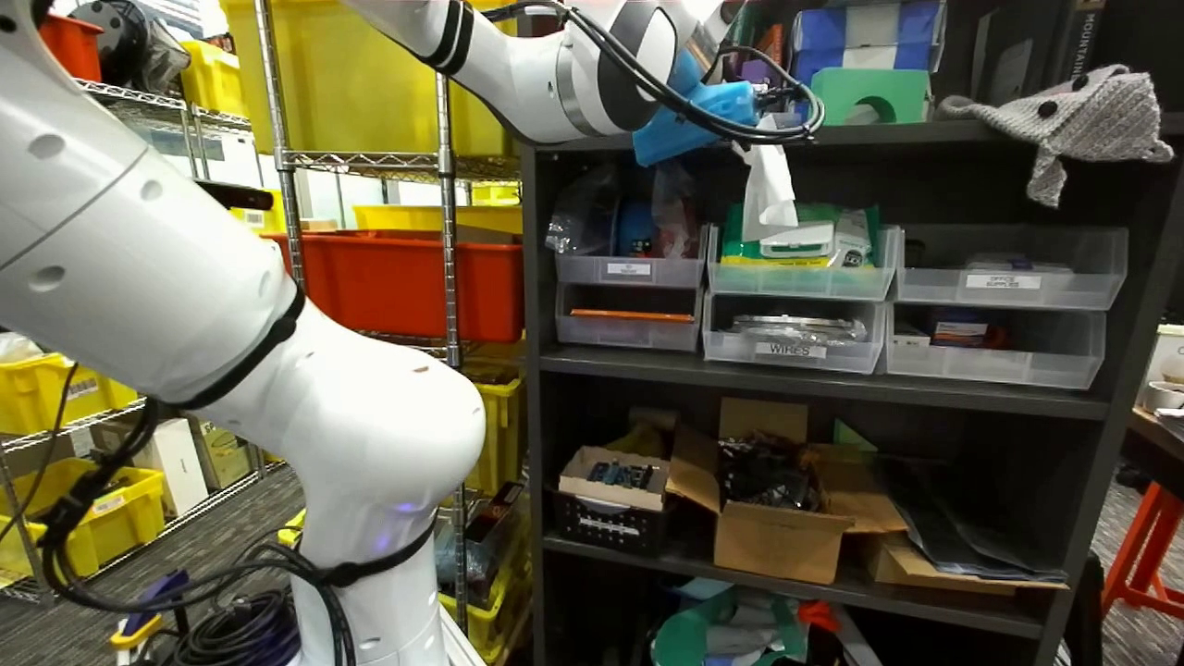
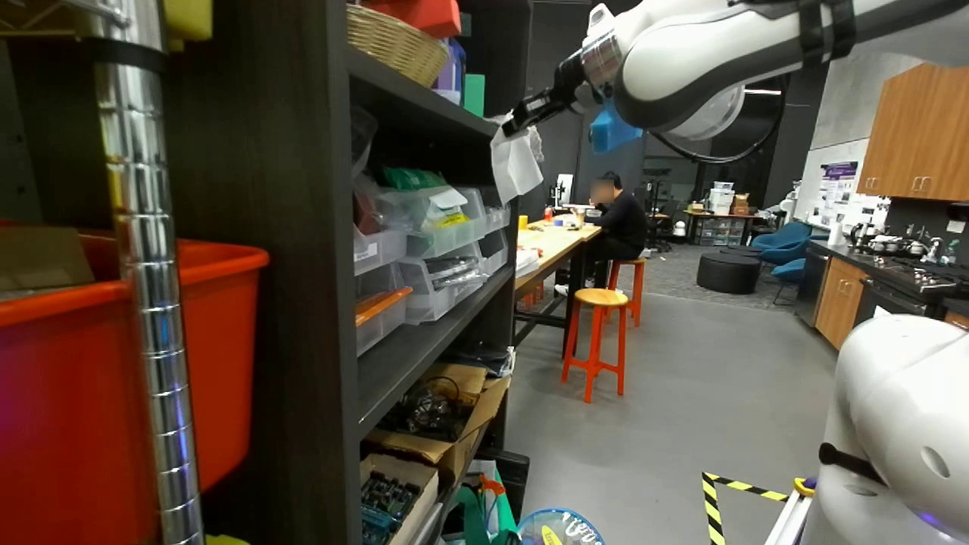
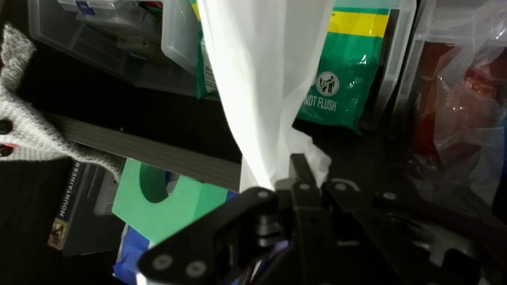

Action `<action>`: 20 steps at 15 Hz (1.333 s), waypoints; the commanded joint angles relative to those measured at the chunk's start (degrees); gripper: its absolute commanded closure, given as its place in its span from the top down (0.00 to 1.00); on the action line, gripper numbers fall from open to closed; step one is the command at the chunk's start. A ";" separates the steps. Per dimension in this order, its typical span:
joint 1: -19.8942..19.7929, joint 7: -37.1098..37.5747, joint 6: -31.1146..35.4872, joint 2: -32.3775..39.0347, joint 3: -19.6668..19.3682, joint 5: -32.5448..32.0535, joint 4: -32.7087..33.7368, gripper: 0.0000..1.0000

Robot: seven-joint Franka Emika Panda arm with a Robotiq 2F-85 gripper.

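Note:
My gripper (image 2: 518, 123) is shut on a white wipe (image 2: 516, 170), which looks like thin tissue or cloth. The wipe hangs down in front of the dark shelf; it also shows in an exterior view (image 1: 770, 190) and the wrist view (image 3: 273, 79). In the wrist view the gripper's fingertips (image 3: 307, 174) pinch one end of the wipe, and the sheet hides part of what lies behind. Behind it, a green and yellow wipes package (image 1: 856, 242) lies in a clear bin (image 1: 800, 283). The package also shows in the wrist view (image 3: 344, 75), marked "NOT FLUSH".
Clear bins stand on the middle shelf (image 1: 823, 381). On the top shelf are a green block (image 1: 911, 88), a blue and white box (image 1: 819, 37) and a grey knitted toy (image 1: 1101, 120) hanging over the edge. Open cardboard boxes (image 1: 777, 546) sit below. A metal rack post (image 2: 159, 303) stands beside the shelf.

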 commanded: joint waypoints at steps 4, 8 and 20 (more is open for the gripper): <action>-1.74 -0.04 4.88 0.89 1.45 0.69 1.36 0.01; -2.13 0.41 6.81 1.21 1.51 0.62 1.49 0.01; 4.66 11.03 22.91 6.03 0.20 6.85 3.10 0.01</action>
